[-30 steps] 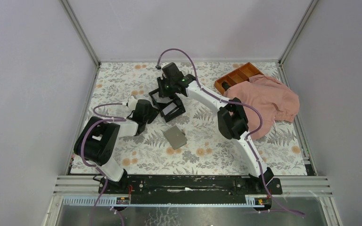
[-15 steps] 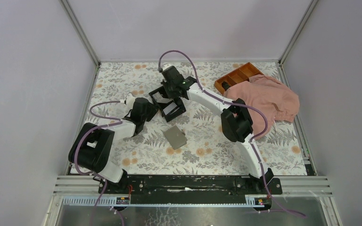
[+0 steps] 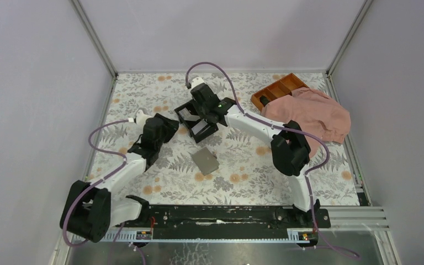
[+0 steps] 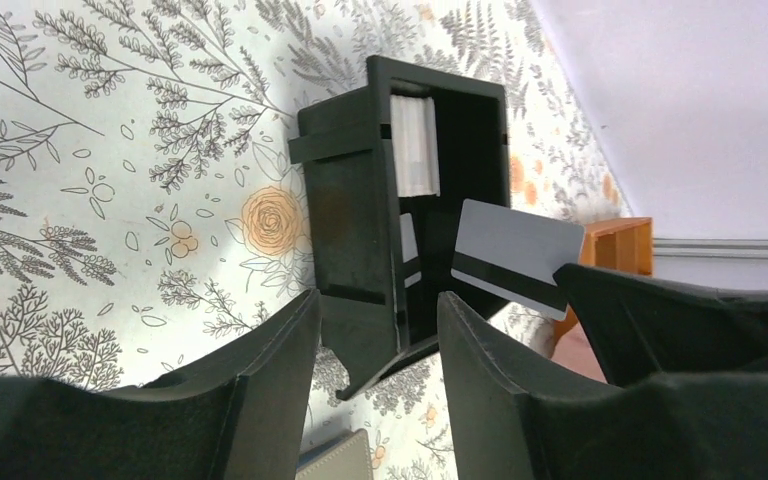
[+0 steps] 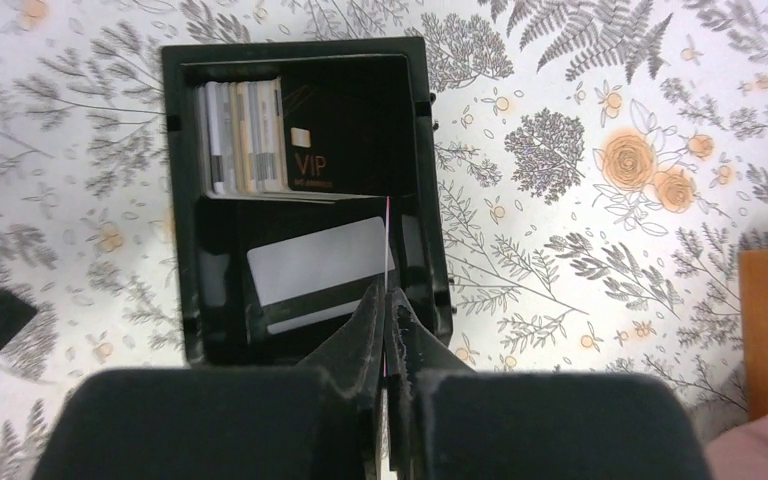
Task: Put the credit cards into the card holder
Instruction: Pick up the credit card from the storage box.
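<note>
Space is seen overhead between the flat grey-taupe bifold card holder (image 3: 205,160) and the black two-compartment box (image 3: 201,131). Left wrist: the left gripper (image 4: 378,310) is held open, empty. Right wrist: a thin pale grey credit card (image 5: 387,240) is pinched edge-on by the right gripper (image 5: 387,297).

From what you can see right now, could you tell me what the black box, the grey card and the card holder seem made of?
Black box: hard plastic, matte with a slight sheen on its walls. Grey card in the right fingers: thin, stiff plastic, smooth, with a dark stripe. Card holder: perhaps leather or imitation, matte taupe; too small to be sure.
</note>
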